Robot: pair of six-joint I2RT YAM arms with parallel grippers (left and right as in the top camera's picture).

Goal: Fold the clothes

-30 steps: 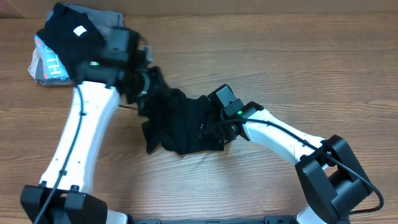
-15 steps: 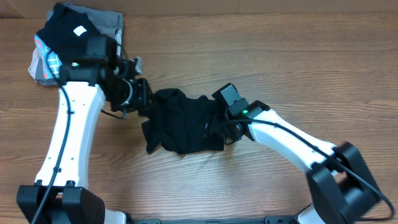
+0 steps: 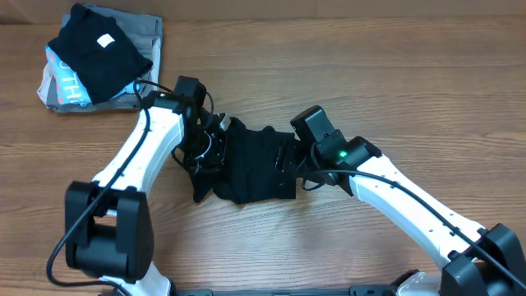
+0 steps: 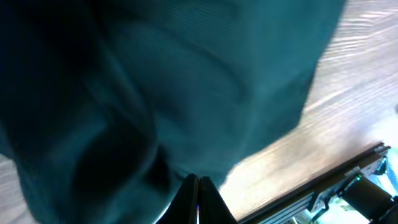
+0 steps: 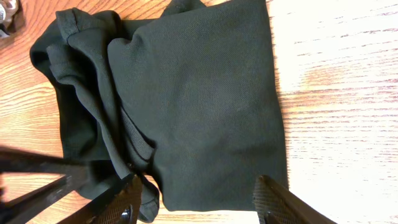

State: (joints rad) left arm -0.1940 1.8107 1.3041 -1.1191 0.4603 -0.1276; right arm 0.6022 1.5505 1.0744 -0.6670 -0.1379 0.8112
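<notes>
The black shirt (image 3: 251,164) lies partly folded and bunched in the middle of the wooden table. My left gripper (image 3: 210,150) is at the shirt's left edge. In the left wrist view its fingers (image 4: 198,182) are pressed together with dark fabric (image 4: 186,81) bunched at their tips and filling the view. My right gripper (image 3: 288,162) is at the shirt's right side. In the right wrist view its fingers (image 5: 202,200) are spread wide over the near edge of the folded shirt (image 5: 205,93), holding nothing. Crumpled layers lie at the shirt's left (image 5: 81,93).
A stack of folded garments sits at the back left: a black piece with a white square label (image 3: 99,45) on top of grey (image 3: 148,29) and light-blue (image 3: 62,82) pieces. A table-edge rail (image 4: 348,180) shows in the left wrist view.
My left arm has swung down and to the right, from beside the stack to the shirt's left edge. The right gripper has shifted slightly right. The shirt's left part looks more gathered.
</notes>
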